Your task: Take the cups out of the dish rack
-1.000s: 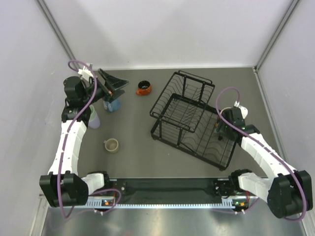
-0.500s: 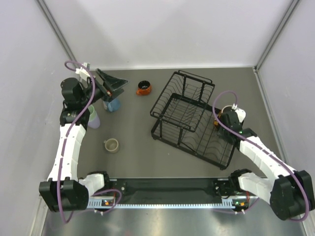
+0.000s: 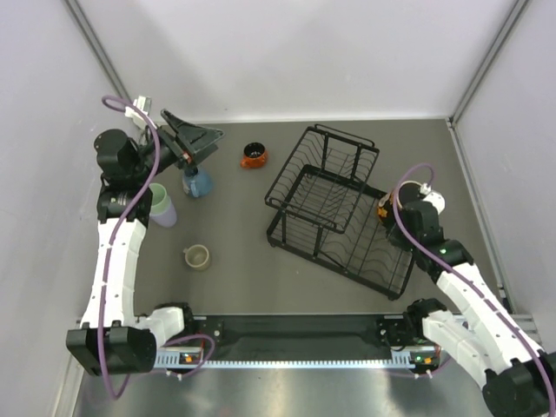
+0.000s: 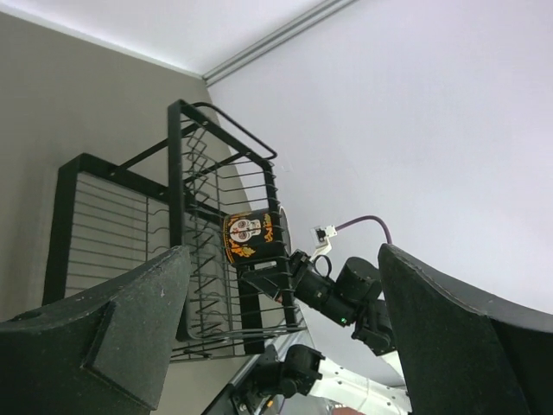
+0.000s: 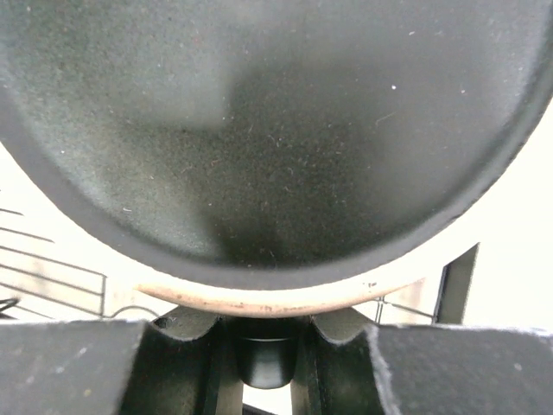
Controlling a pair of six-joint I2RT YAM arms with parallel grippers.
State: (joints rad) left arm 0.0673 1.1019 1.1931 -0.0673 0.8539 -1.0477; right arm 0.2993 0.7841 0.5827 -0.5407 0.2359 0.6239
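Note:
My right gripper [image 3: 386, 212] is shut on the handle [image 5: 268, 356] of the large black patterned mug [image 4: 251, 236] and holds it above the right end of the black wire dish rack [image 3: 334, 208]. The mug's dark inside [image 5: 276, 130] fills the right wrist view. My left gripper [image 3: 200, 143] is open and empty, raised above the blue mug [image 3: 197, 183]; its fingers [image 4: 104, 337] stand wide apart. On the table stand the orange cup [image 3: 254, 156], the lavender and mint-green tumbler [image 3: 157, 192] and the beige mug [image 3: 196, 256].
The rack [image 4: 130, 233] sits tilted across the table's right half, its raised tier toward the back. White walls close the table at back and sides. The arm bases and a rail [image 3: 287, 334] line the near edge.
My right gripper has risen out of the rack's lower tier with the black mug. My left arm has pulled up.

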